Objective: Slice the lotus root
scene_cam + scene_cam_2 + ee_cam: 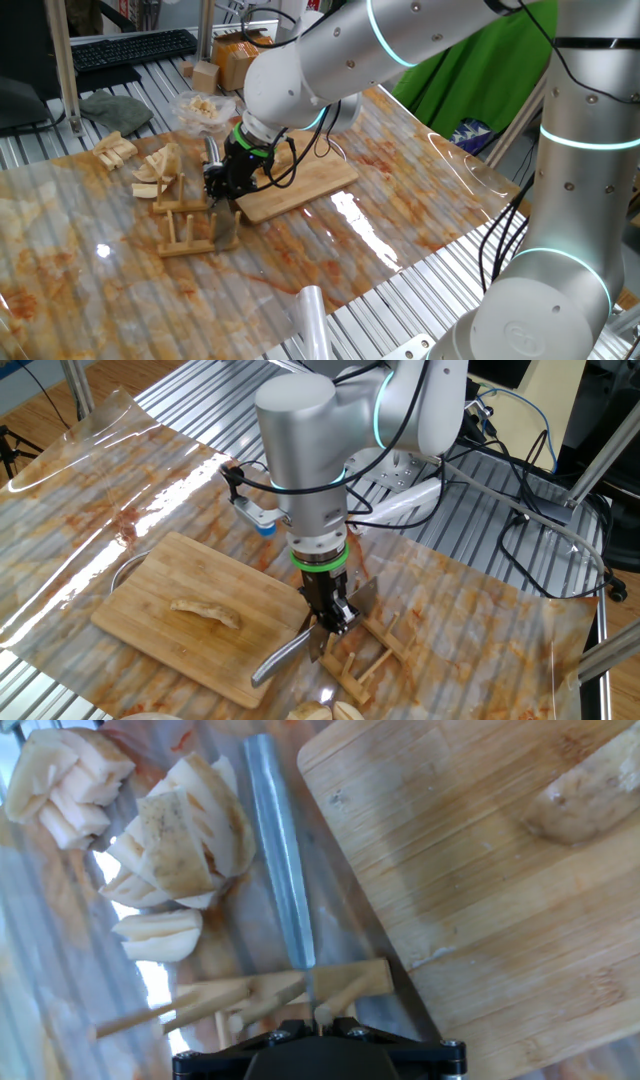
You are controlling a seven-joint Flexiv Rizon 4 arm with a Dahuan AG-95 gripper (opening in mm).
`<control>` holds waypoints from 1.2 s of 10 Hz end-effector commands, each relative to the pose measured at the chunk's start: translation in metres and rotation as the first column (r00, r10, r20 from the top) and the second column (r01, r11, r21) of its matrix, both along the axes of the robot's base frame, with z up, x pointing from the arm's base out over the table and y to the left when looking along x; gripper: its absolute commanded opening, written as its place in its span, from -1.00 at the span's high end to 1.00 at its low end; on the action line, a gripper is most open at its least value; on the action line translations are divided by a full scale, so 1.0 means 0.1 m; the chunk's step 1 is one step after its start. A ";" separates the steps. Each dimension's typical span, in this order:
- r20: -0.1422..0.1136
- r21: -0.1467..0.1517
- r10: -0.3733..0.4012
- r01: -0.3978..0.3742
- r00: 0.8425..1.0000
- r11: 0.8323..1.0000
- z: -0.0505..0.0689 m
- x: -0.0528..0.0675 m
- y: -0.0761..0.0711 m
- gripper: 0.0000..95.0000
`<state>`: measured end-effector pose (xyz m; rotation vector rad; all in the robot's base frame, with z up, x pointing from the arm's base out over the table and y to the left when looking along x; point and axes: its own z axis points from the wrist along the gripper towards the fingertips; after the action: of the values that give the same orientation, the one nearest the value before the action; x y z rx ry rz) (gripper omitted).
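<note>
Wooden rack sits closest to the lens, the gripper closed on the knife resting there. To slice well, it should grasp the handle squarely and lift straight up. On the cutting board, mid-table, the lotus root lies with open board around it.

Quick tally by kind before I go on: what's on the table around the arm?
Wooden cutting board: 1
Lotus root on the board: 1
Knife in the wooden rack: 1
Wooden rack: 1
Heaps of larger cut wedges: 2
Clear bag of pale bits: 1
Total: 7
</note>
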<state>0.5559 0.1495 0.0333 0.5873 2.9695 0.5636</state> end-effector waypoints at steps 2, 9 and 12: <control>0.016 -0.026 0.036 -0.036 0.999 0.999 0.01 0.01 0.00 1.00; 0.014 -0.152 0.070 -0.067 0.997 0.986 0.18 0.01 0.08 1.00; 0.000 -0.237 0.071 -0.069 0.998 0.969 0.33 0.00 0.09 1.00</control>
<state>0.5577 0.1597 0.0616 0.4593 2.9909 0.2266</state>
